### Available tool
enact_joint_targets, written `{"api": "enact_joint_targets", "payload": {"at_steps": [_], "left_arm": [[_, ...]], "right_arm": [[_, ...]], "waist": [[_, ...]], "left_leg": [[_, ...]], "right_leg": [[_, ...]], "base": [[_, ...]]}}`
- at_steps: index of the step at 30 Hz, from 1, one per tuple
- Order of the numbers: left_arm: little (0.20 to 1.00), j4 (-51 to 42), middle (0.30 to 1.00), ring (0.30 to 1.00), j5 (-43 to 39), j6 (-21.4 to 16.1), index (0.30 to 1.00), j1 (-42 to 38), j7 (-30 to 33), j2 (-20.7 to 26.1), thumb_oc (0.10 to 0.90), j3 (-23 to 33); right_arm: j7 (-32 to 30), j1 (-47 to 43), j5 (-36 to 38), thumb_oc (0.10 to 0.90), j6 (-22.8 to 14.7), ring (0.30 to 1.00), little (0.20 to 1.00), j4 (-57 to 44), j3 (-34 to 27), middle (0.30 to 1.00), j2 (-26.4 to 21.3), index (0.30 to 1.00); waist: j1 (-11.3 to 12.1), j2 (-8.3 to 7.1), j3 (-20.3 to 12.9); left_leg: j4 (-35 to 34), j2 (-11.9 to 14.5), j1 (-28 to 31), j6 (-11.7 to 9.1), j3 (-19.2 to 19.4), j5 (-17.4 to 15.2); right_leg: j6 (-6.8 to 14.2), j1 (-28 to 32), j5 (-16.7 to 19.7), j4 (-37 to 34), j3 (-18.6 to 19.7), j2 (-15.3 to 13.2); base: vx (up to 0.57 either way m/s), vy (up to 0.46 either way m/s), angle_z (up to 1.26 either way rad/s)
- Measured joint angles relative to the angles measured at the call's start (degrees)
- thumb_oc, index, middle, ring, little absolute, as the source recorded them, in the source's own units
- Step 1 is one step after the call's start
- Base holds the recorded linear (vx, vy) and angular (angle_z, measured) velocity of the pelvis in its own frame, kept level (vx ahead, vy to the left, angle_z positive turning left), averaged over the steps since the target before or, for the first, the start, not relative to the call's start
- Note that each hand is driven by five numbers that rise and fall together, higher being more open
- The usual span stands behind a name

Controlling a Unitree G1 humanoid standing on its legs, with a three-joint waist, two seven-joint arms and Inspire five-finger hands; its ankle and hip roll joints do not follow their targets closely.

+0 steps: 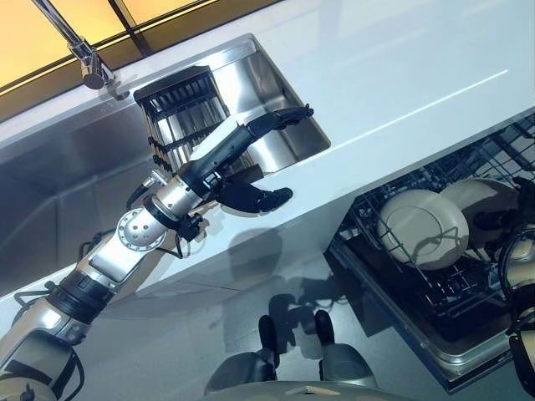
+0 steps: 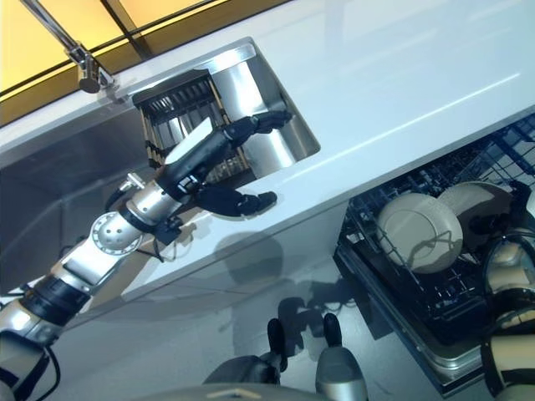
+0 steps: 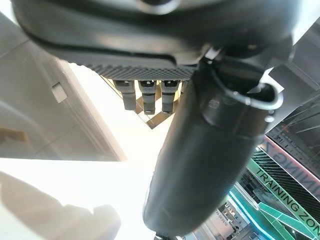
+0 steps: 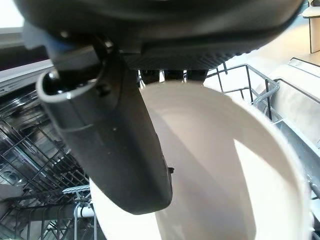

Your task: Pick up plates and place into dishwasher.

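A kitchen, showing itself around a steel sink.

A tap [image 1: 84, 58] is rising beside the sink [image 1: 251, 100], white counter [image 1: 401, 75] is running past it, and an open dishwasher [image 1: 435, 276] is standing below.

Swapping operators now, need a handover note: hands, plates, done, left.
Left hand: open, holding nothing, fingers stretched over the black dish rack in the steel sink; thumb over the white counter edge.
Right hand: at the dishwasher, thumb lying across a round white plate; whether it grips cannot be told.
Plates: two round white plates lie leaning in the open dishwasher's lower wire rack.
Done: those two are racked.
Left: release or confirm the plate at the right hand; I cannot tell whether the sink rack holds more plates, so check it.
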Motion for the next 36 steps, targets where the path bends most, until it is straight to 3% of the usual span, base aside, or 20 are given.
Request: {"api": "enact_joint_targets", "payload": {"at_steps": [11, 25, 32, 33, 34, 36], "left_arm": [[0.9, 0.0, 0.9, 0.9, 0.0, -0.1, 0.9, 0.0, -1.2, 0.0, 0.8, 0.0], [0.9, 0.0, 0.9, 0.9, 0.0, -2.4, 0.9, 0.0, -1.8, 0.0, 0.8, 0.0], [0.9, 0.0, 0.9, 0.9, 0.0, -2.6, 0.9, 0.0, -2.8, 0.0, 0.8, 0.1], [0.9, 0.0, 0.9, 0.9, 0.0, -2.6, 0.9, 0.1, -2.9, 0.0, 0.8, 0.1], [0.9, 0.0, 0.9, 0.9, 0.0, -2.6, 0.9, 0.1, -2.9, 0.0, 0.8, 0.1], [0.9, 0.0, 0.9, 0.9, 0.0, -2.6, 0.9, 0.1, -3.2, 0.0, 0.8, 0.1]], "right_arm": [[-1.0, 2.4, -3.3, 0.8, 0.1, 0.9, 0.9, -4.2, -0.4, 0.9, -0.1, 0.9], [-6.5, 7.3, -4.6, 0.8, 1.6, 0.9, 0.9, -10.3, -7.8, 0.9, -2.6, 0.9], [-7.2, 13.5, -5.0, 0.8, 1.5, 0.9, 0.9, -12.6, -11.6, 0.9, -2.8, 0.9], [-7.2, 14.6, -5.0, 0.402, 1.4, 0.559, 0.502, -12.7, -11.7, 0.559, -2.8, 0.559], [-7.2, 15.2, -4.9, 0.1, 1.3, 0.3, 0.2, -12.8, -11.7, 0.3, -2.8, 0.3], [-6.6, 16.5, -4.9, 0.1, 1.0, 0.3, 0.2, -12.8, -11.8, 0.3, -2.8, 0.3]], "waist": [[-0.4, -0.79, 0.5], [-0.4, -1.33, 0.5], [-1.1, -4.55, -0.6], [-1.2, -5.27, -1.1], [-1.5, -5.71, -1.4], [-1.7, -6.48, -1.9]], "left_leg": [[0.0, 0.0, 1.1, 0.0, 0.0, -0.1], [0.0, 0.0, 2.5, 0.1, 0.3, -0.4], [0.0, 0.0, 3.0, 0.2, 1.1, -0.6], [0.0, 0.0, 3.1, 0.2, 1.2, -0.7], [0.0, 0.0, 3.1, 0.2, 1.4, -0.7], [0.0, 0.0, 3.4, 0.2, 1.8, -0.8]], "right_leg": [[0.0, 1.2, 0.0, 0.0, 0.1, 0.0], [0.0, 2.5, 0.0, 0.0, 0.5, 0.0], [0.0, 2.6, 0.0, 0.0, 1.8, 0.1], [0.0, 2.6, 0.0, 0.0, 1.9, 0.1], [0.0, 2.5, 0.0, 0.0, 2.1, 0.1], [0.0, 2.6, 0.0, 0.0, 2.5, 0.2]], "base": [[0.0, 0.003, 0.0], [0.02, 0.031, -0.01], [0.01, 0.028, -0.07], [0.02, 0.008, -0.09], [0.03, -0.001, -0.08], [0.03, -0.008, -0.09]]}}
